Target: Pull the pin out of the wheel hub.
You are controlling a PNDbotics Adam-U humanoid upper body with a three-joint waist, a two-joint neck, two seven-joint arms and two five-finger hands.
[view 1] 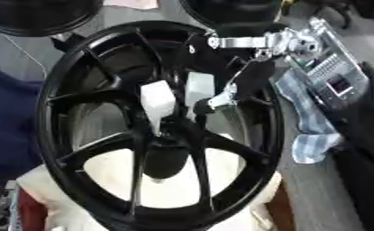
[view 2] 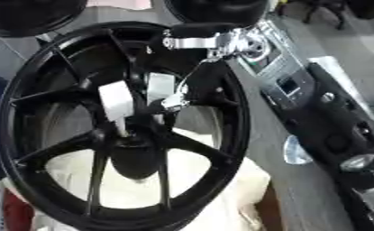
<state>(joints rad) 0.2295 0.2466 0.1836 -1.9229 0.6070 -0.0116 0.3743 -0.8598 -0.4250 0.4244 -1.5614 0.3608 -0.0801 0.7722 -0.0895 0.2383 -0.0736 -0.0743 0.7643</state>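
One black wheel hub (view 1: 162,124) fills most of both views, lying flat on a cream-coloured support (view 1: 174,185) with its spokes meeting at a dark centre (view 1: 164,146). The robot's right arm (view 1: 257,43), with its silver joints, comes in from the upper right and reaches down into the wheel between the spokes. The right hand (view 1: 245,83) is black against the black rim, so whether its fingers are spread, pressed together or pinching anything cannot be told. A small white piece (view 1: 220,100) shows at the lower tip of that hand, and just to its left stand two white blocks (view 1: 158,101), the nearer one tapering down toward the centre of the wheel; which of these is the pin is unclear. Right of the hand, outside the rim, a blue-and-white cloth (view 1: 308,122) lies on the grey surface (view 1: 316,189) beside a silver device (view 1: 335,74).
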